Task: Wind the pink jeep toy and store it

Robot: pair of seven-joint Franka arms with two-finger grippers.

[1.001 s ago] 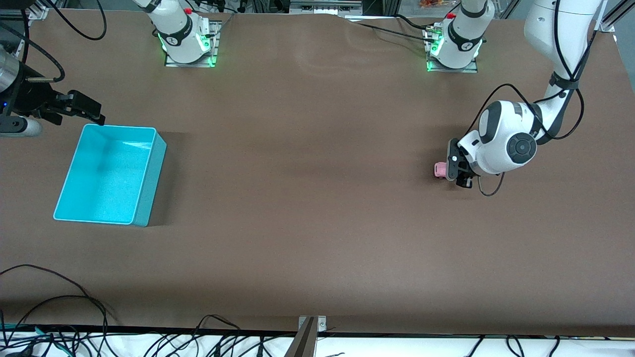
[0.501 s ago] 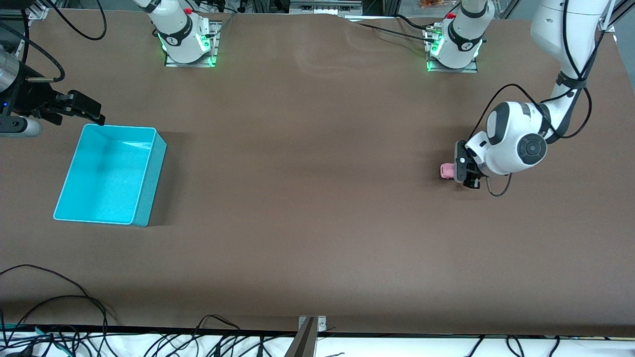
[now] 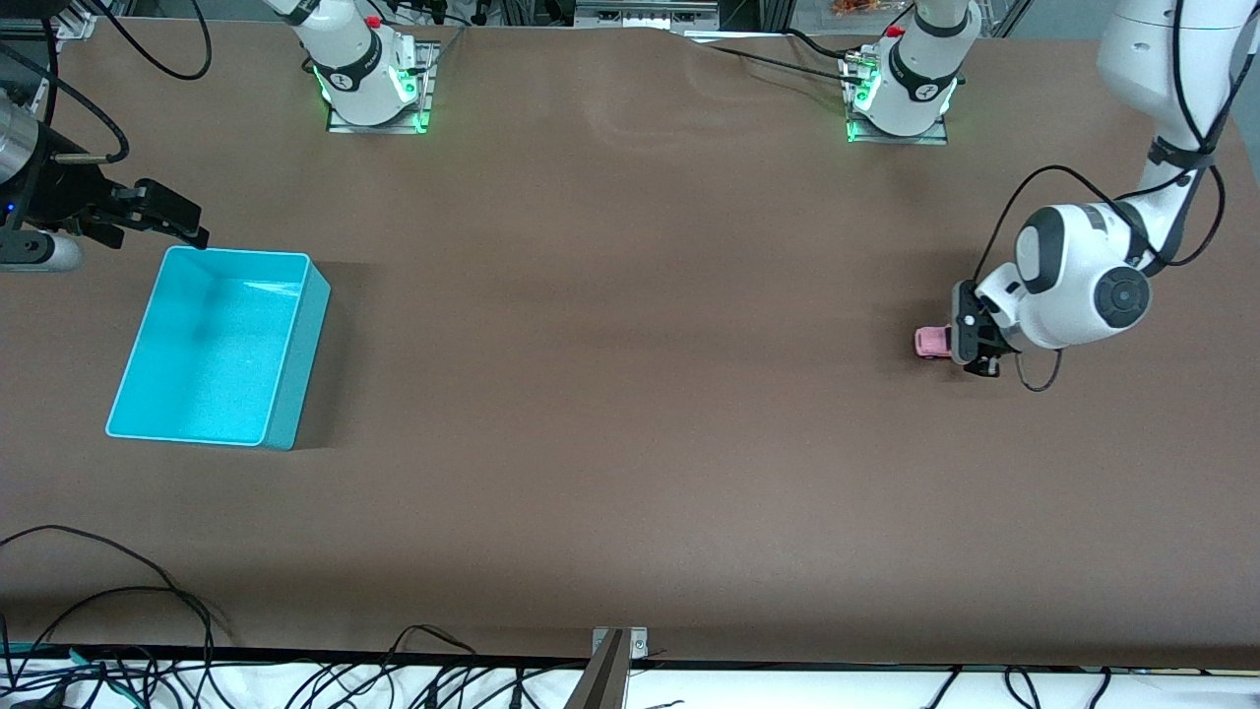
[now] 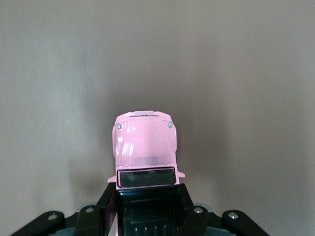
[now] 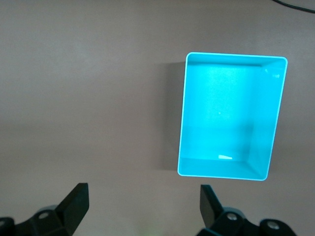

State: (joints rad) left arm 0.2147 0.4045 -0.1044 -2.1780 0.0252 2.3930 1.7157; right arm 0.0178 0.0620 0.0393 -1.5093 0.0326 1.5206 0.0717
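Note:
The pink jeep toy is low at the brown table's surface, toward the left arm's end. My left gripper is shut on its black-roofed rear. In the left wrist view the pink hood points away from the gripper, and the black fingers press on both flanks. The turquoise bin stands empty toward the right arm's end. My right gripper hangs open beside the bin's farther corner, with nothing between its fingers. From the right wrist, the bin lies off to one side of that gripper.
Both arm bases stand along the table's edge farthest from the front camera. Black cables and a metal bracket sit along the nearest edge. Bare brown tabletop stretches between jeep and bin.
My left gripper has drawn the pink jeep toy rear-first along the table toward the left arm's end. The right arm and the bin have not moved.

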